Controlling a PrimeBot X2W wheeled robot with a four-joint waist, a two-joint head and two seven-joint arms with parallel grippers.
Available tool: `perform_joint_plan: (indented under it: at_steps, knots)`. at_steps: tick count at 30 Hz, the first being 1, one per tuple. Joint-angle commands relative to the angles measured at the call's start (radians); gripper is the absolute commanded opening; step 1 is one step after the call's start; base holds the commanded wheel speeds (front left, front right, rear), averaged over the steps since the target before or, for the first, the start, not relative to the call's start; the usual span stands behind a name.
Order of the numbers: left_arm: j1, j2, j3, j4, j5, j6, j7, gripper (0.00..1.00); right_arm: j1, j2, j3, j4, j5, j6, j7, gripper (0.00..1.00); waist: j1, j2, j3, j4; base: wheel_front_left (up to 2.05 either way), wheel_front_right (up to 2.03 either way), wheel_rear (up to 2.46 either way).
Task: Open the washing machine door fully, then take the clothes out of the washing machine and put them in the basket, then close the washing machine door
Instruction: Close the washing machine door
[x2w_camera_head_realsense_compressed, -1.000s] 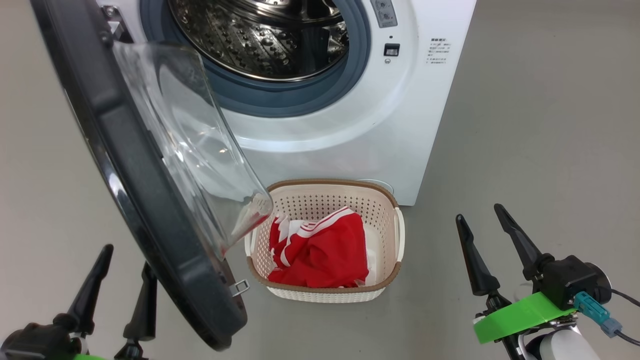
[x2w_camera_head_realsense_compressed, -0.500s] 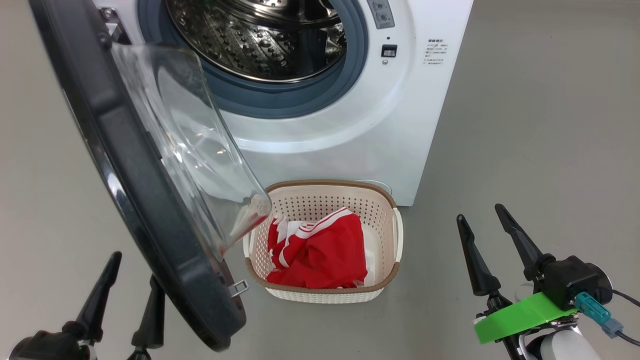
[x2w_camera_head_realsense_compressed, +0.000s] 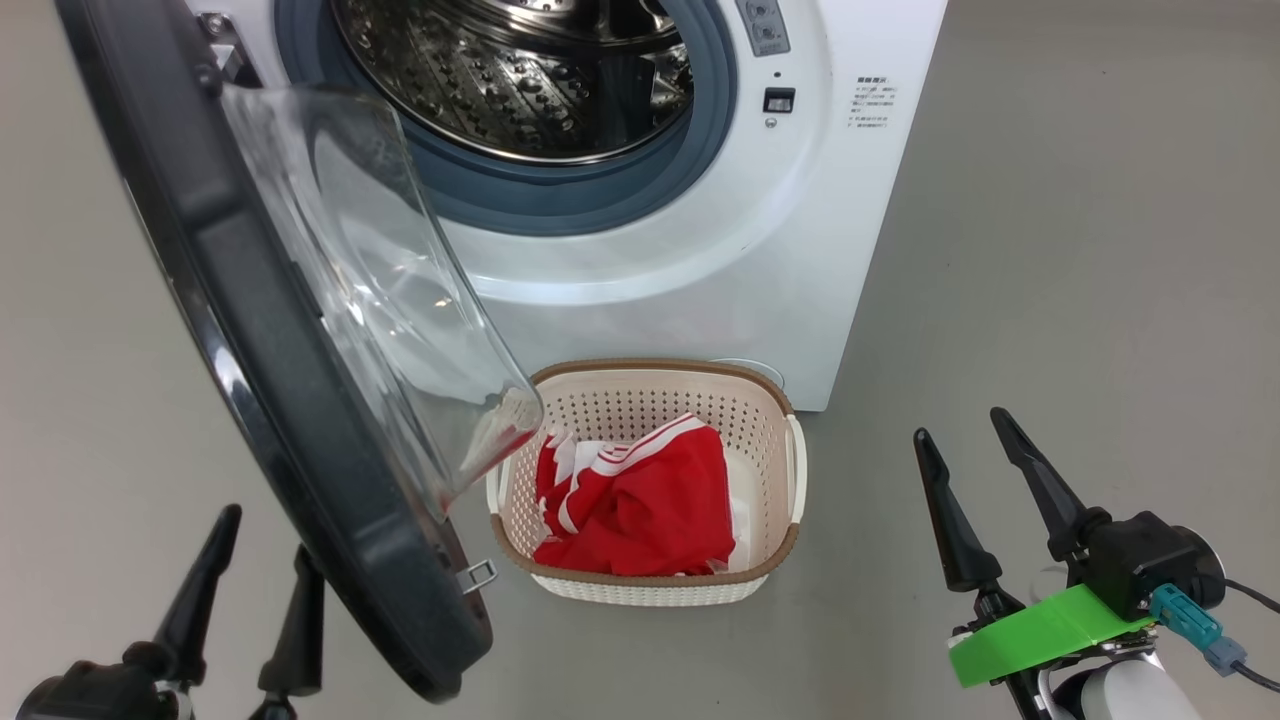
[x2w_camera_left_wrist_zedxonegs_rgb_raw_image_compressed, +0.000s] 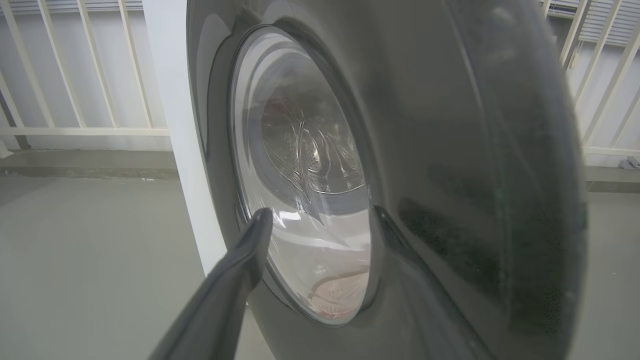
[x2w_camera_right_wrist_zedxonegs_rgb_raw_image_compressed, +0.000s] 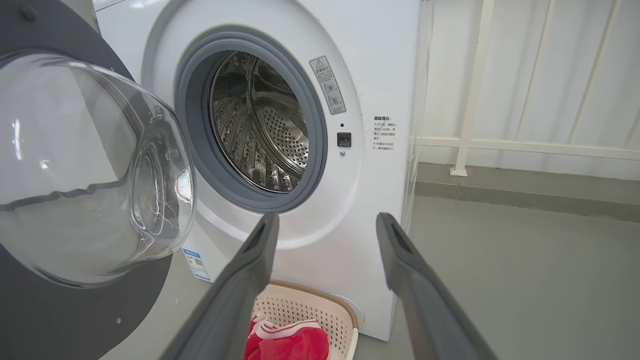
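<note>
Head view: washing machine door (x2w_camera_head_realsense_compressed: 300, 400) swung open on the left of the washing machine (x2w_camera_head_realsense_compressed: 720, 250). The basket (x2w_camera_head_realsense_compressed: 775, 400) sits on the floor just in front of the machine, with the red clothes (x2w_camera_head_realsense_compressed: 640, 505) heaped inside. Left gripper (x2w_camera_head_realsense_compressed: 268, 530) spread, empty, just beside the door's outer edge. Right gripper (x2w_camera_head_realsense_compressed: 959, 424) spread, empty, well apart from the basket.

Left wrist view: door's glossy outer face close ahead, fingers (x2w_camera_left_wrist_zedxonegs_rgb_raw_image_compressed: 250, 250) apart. Can't tell if they touch it.

Right wrist view: steel drum (x2w_camera_right_wrist_zedxonegs_rgb_raw_image_compressed: 260, 130) ahead, basket and clothes low between the fingers.

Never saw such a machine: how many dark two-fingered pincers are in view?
2. The left dark two-fingered pincer is at lower left, beside the open round black-ringed door; the right pincer is at lower right, over grey floor.
</note>
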Motion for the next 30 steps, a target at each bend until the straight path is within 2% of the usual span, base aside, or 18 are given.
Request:
perform_joint_plan:
  at_steps: [1,2,3,7,11,12,14,19,23,30]
  knots:
    - [-0.021,0.023,0.036,-0.026,-0.001,0.007,-0.001,0.45,-0.015,-0.001,0.023,-0.026,0.011,0.003,-0.007,1.0,0.0,0.0,0.001,0.0,0.0,0.0,0.0]
    - [-0.023,0.021,0.036,-0.029,-0.008,0.005,0.002,0.27,-0.015,-0.001,0.022,-0.027,0.011,0.003,-0.007,1.0,0.0,0.0,0.001,0.001,0.0,0.0,0.0]
    - [-0.026,0.019,0.036,-0.035,-0.017,0.002,0.002,0.0,-0.015,-0.001,0.021,-0.027,0.011,0.003,-0.007,1.0,0.0,0.0,0.002,0.002,0.0,0.0,0.0]
    - [-0.038,0.007,0.045,-0.055,-0.058,-0.009,0.0,0.0,-0.016,-0.001,0.02,-0.027,0.01,0.003,-0.007,1.0,0.0,0.0,0.004,0.003,0.0,0.0,0.0]
    - [-0.061,-0.034,0.086,-0.085,-0.182,-0.022,0.003,0.0,-0.017,-0.001,0.019,-0.028,0.01,0.003,-0.007,1.0,0.0,0.0,0.005,0.004,0.0,0.0,0.0]
    - [-0.073,-0.061,0.115,-0.099,-0.273,-0.026,0.023,0.0,-0.018,-0.001,0.021,-0.027,0.011,0.003,-0.007,1.0,0.0,0.0,0.004,0.004,0.0,0.0,0.0]
    - [-0.085,-0.091,0.147,-0.112,-0.379,-0.023,0.06,0.0,-0.019,-0.001,0.022,-0.027,0.012,0.003,-0.007,1.0,0.0,0.0,0.004,0.003,0.0,0.0,0.0]
    - [-0.119,-0.145,0.22,-0.165,-0.675,-0.008,0.171,0.0,-0.02,-0.001,0.024,-0.025,0.015,0.003,-0.007,1.0,0.0,0.0,0.004,-0.002,0.0,0.0,0.0]
    - [-0.147,-0.163,0.27,-0.218,-0.924,0.049,0.287,0.0,-0.019,-0.001,0.024,-0.028,0.015,0.003,-0.007,1.0,0.0,0.0,0.008,-0.004,0.0,0.0,0.0]
    - [-0.189,-0.15,0.338,-0.266,-1.243,0.213,0.502,0.0,-0.024,-0.001,0.025,-0.03,0.008,0.003,-0.007,1.0,0.0,0.0,0.021,-0.005,0.0,0.0,0.0]
